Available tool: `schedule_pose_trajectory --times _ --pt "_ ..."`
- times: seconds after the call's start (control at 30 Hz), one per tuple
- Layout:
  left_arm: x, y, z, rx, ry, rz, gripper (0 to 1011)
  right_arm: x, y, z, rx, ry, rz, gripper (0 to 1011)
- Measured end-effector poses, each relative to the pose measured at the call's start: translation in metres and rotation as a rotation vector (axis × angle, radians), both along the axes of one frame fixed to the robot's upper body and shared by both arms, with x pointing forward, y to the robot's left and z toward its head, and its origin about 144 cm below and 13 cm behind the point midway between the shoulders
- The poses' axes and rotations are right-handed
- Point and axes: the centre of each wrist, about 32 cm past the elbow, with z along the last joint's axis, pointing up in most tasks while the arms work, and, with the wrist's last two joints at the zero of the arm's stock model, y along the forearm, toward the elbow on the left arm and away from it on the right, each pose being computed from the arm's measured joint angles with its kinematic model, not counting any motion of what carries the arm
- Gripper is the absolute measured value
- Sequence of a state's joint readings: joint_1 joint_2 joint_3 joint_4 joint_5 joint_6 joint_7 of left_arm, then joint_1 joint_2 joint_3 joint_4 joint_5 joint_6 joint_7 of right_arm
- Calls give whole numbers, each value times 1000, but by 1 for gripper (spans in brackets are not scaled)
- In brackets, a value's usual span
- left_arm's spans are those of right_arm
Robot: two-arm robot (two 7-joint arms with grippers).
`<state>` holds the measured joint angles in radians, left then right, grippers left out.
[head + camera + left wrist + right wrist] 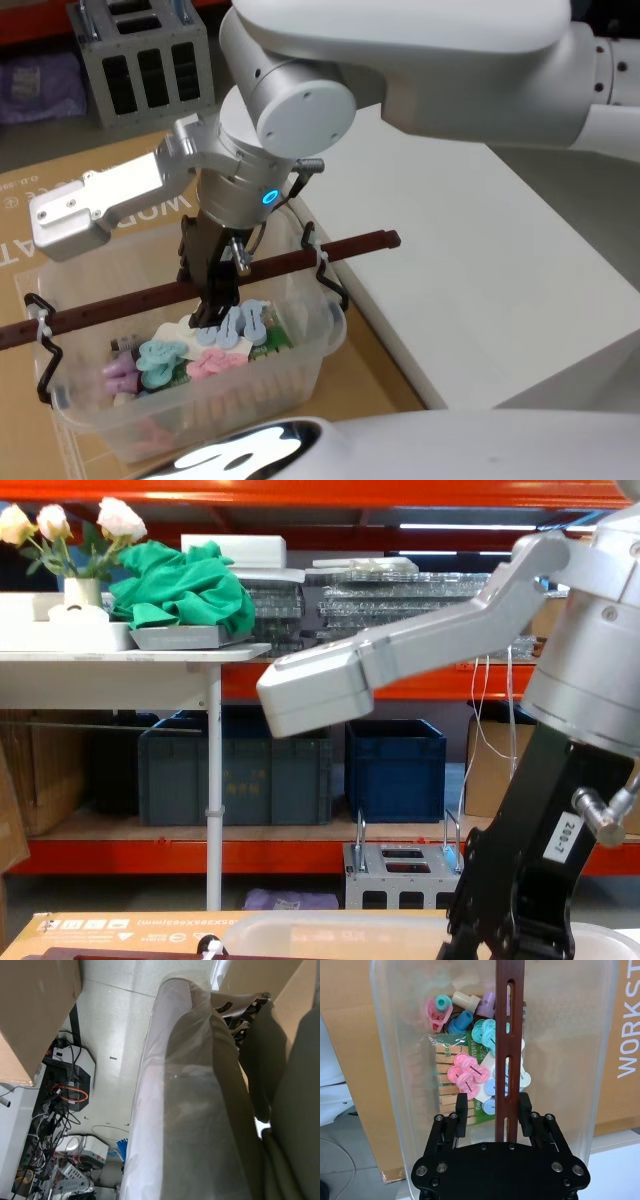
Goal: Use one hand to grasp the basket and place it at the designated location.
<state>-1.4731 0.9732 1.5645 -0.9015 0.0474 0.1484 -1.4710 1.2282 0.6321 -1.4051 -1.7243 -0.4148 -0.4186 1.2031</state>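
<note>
Basket (pixel 290 385) sits on brown cardboard (pixel 60 200), just beside the white table (pixel 480 260). It holds pastel clips (pixel 235 330) and a pack of wooden pegs (pixel 445 1075). The designated location is not marked anywhere; cannot tell which spot is meant.

Right gripper (pixel 213 300) is down over the basket at the dark reddish-brown handle (pixel 330 252). Jaws are spread, 1 finger each side of the bar, not yet pinching. Left arm is idle; its wrist camera faces floor (pixel 110 1035) and cables (pixel 60 1110).

Risks, judged:
- The bar is not centred in the gap and lies close against 1 finger (pixel 524 1107). Closing may shove it sideways before the other finger arrives, so the grip ends skewed.
- The handle is thin and slotted. A shallow bite could let it twist or slip once loaded.
- The bar is held to black hooks by white ties (pixel 320 258). On lift the tub may swing or tip and spill clips, or knock the table edge.

View differences:
- Right wrist view gives the finger-to-bar offset and the slots in the handle (pixel 510 1035); the head view hides these behind the wrist.
- Head view gives the whole handle span and the table alongside.
- Chest view adds the rim (pixel 340 925) from the side, the gripper's number label (pixel 567 840) and blue crates (pixel 395 755) on shelving behind.
</note>
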Motion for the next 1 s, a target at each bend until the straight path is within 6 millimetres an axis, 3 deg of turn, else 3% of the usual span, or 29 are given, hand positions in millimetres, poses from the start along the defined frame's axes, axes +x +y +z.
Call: schedule_pose_trajectory --times 0.27,0.53,1.0 --pt "0 0 0 0 0 0 0 3 -10 13 38 -7 -17 805" --pt "0 0 0 0 0 0 0 4 -20 25 73 -14 -31 999" --pt "0 0 0 0 0 0 0 -1 -52 60 168 -26 -46 1001"
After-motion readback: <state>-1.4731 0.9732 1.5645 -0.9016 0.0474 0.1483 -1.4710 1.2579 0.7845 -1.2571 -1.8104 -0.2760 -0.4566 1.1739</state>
